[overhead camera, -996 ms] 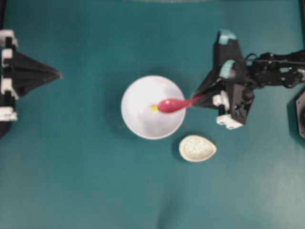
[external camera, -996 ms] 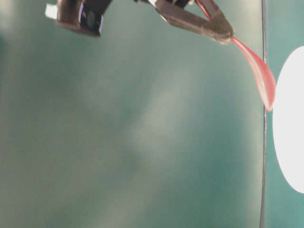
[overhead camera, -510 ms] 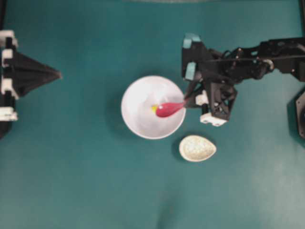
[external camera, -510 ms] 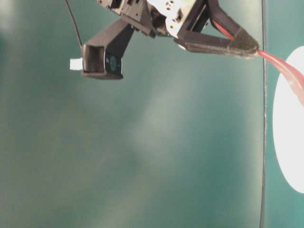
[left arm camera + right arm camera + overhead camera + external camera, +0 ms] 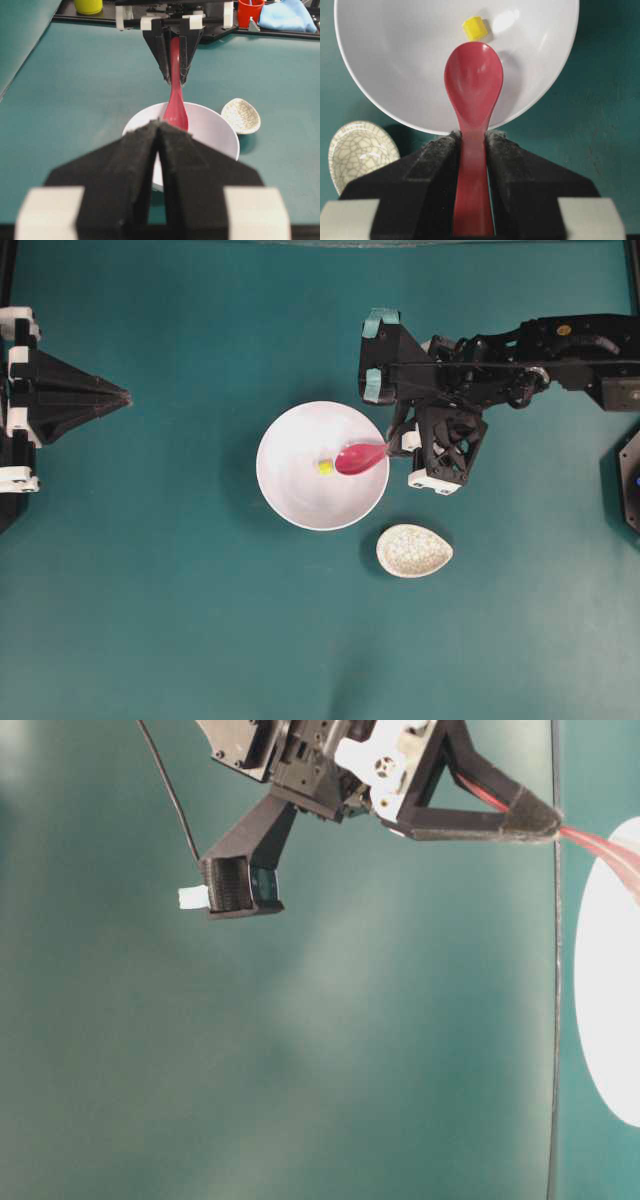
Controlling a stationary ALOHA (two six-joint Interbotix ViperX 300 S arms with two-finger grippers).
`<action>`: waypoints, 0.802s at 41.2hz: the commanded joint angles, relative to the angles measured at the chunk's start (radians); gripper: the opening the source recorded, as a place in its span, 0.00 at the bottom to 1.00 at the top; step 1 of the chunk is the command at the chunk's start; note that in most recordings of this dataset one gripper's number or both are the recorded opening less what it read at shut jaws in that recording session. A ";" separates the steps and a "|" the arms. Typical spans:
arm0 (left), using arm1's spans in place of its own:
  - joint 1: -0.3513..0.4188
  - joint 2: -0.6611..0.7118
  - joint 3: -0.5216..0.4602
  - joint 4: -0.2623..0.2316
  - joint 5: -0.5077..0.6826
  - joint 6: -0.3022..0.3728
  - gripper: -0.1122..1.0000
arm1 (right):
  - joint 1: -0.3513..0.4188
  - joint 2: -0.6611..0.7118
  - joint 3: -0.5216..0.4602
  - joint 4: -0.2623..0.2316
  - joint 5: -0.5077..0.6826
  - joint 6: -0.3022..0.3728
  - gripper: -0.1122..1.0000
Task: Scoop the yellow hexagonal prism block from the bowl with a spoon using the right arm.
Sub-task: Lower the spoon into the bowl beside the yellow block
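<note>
The white bowl (image 5: 275, 490) sits mid-table with the tiny yellow hexagonal prism block (image 5: 325, 467) lying on its floor. My right gripper (image 5: 392, 445) is shut on the handle of the pink-red spoon (image 5: 360, 457) at the bowl's right rim. In the right wrist view the spoon (image 5: 473, 80) dips into the bowl (image 5: 395, 60), its scoop tip just short of the block (image 5: 475, 28), and the scoop is empty. The right gripper (image 5: 472, 136) clamps the handle from both sides. My left gripper (image 5: 125, 397) rests shut at the far left, away from the bowl.
A speckled beige spoon rest (image 5: 414, 550) lies just below and to the right of the bowl. In the left wrist view a yellow cup (image 5: 88, 6), a red cup (image 5: 250, 9) and a blue cloth (image 5: 290, 15) stand beyond the far table edge.
My right arm has moved left toward the bowl, and the spoon has tilted down into it. The block has stayed put. The left arm has not moved.
</note>
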 commanded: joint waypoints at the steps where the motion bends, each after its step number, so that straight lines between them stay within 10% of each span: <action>1: 0.003 0.005 -0.028 0.003 -0.005 0.005 0.15 | -0.003 -0.014 -0.025 -0.005 0.000 0.005 0.32; 33: 0.011 0.005 -0.029 0.003 -0.005 0.009 0.15 | 0.005 0.074 -0.049 -0.003 -0.020 0.023 0.32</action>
